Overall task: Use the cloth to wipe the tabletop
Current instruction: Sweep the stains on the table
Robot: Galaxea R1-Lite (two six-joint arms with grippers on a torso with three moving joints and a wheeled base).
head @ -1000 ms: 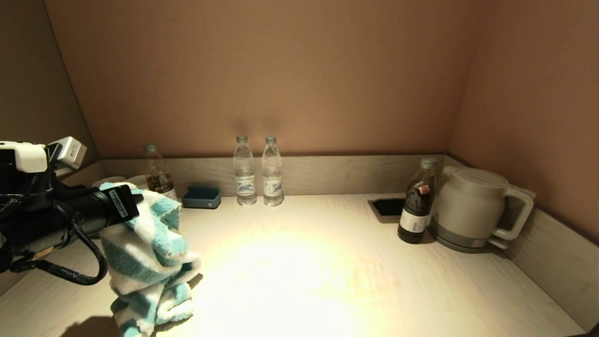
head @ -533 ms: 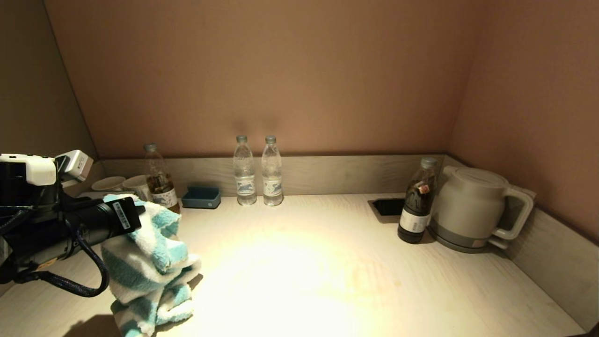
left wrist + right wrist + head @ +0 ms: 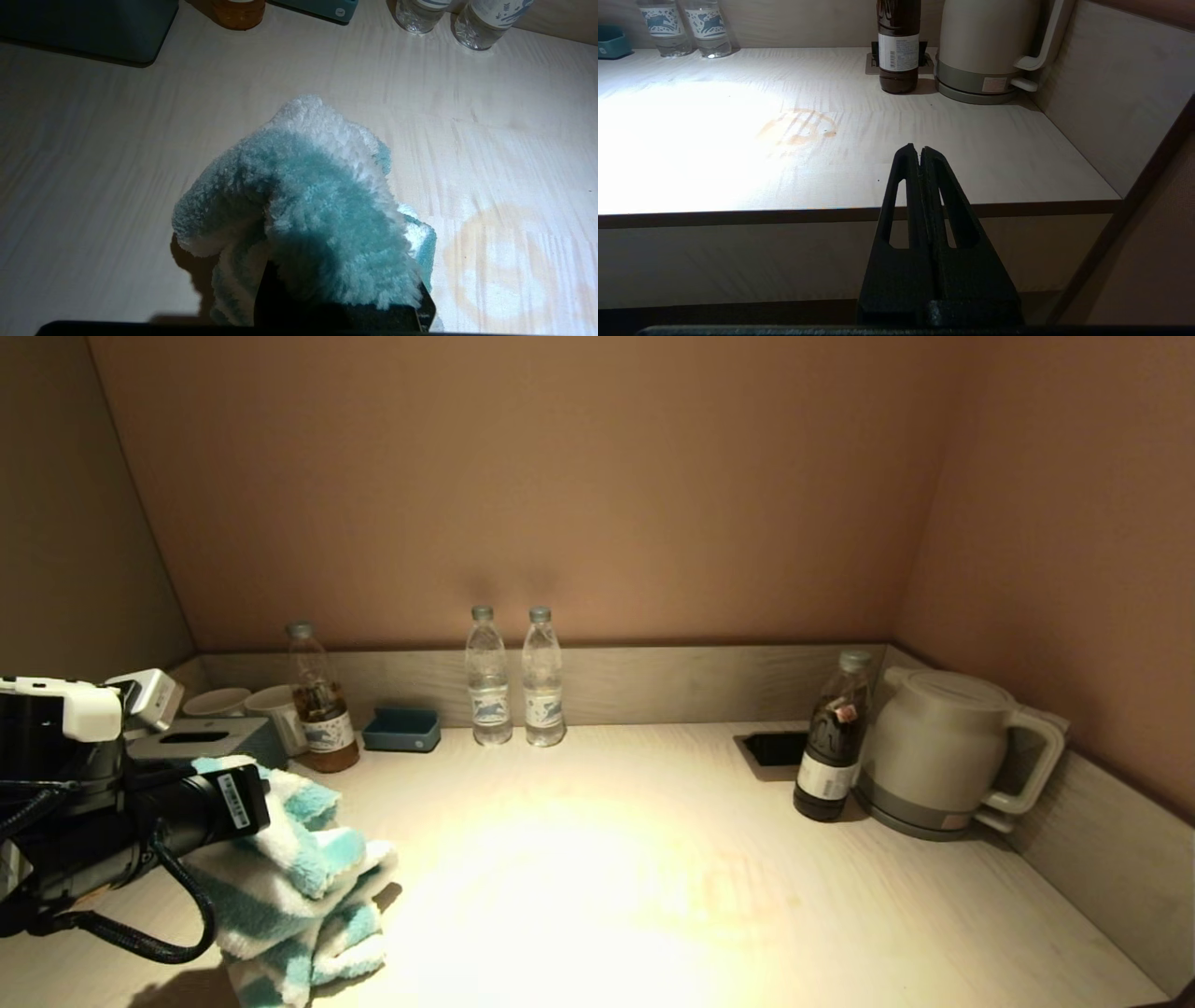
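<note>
my left gripper (image 3: 257,803) pinches the cloth (image 3: 299,887), which drapes below my fingers onto the tabletop (image 3: 597,877); my right gripper (image 3: 920,151) is pressed together

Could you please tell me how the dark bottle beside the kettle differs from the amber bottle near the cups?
The dark bottle holds near-black liquid almost to its neck and stands at the right, beside the kettle. The amber bottle is filled nearly to its shoulder, with lighter liquid, and stands at the left. Both are upright, capped and labelled.

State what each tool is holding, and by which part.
The left tool is shut on the striped cloth, gripping a bunched upper fold; its lower folds rest on the tabletop. The right tool is shut and holds nothing.
</note>
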